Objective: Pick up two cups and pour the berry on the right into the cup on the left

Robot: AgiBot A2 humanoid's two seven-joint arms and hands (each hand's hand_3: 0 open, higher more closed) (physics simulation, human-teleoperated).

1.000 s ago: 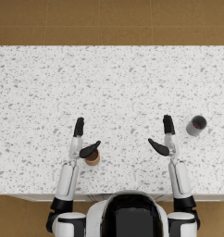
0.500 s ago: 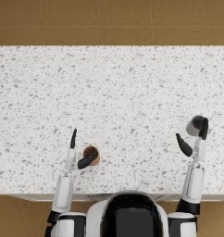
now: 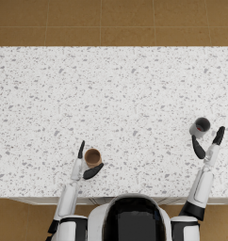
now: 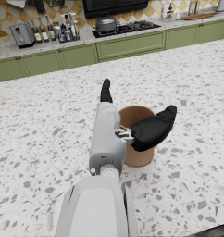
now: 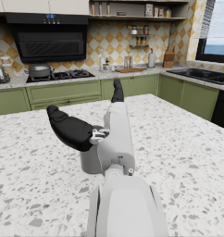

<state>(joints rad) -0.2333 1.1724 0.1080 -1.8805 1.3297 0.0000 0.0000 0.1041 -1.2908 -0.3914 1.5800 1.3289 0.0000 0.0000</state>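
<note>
Now left hand [image 3: 86, 163] spread around brown cup [image 3: 92, 156]; right hand [image 3: 207, 142], apparently ungripped, nearer grey cup [image 3: 199, 127]

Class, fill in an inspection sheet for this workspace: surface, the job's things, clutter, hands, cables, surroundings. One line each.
Surface: speckled white countertop, level.
Job's things: brown cup upright near the left; grey cup upright at the right, something red inside.
Clutter: nothing seen.
Hands: left hand set around the brown cup, fingers apart, cup on the counter; right hand open beside the grey cup, not gripping.
Cables: nothing seen.
Surroundings: green cabinets, stove with pot, range hood, tiled wall, tiled floor.
</note>
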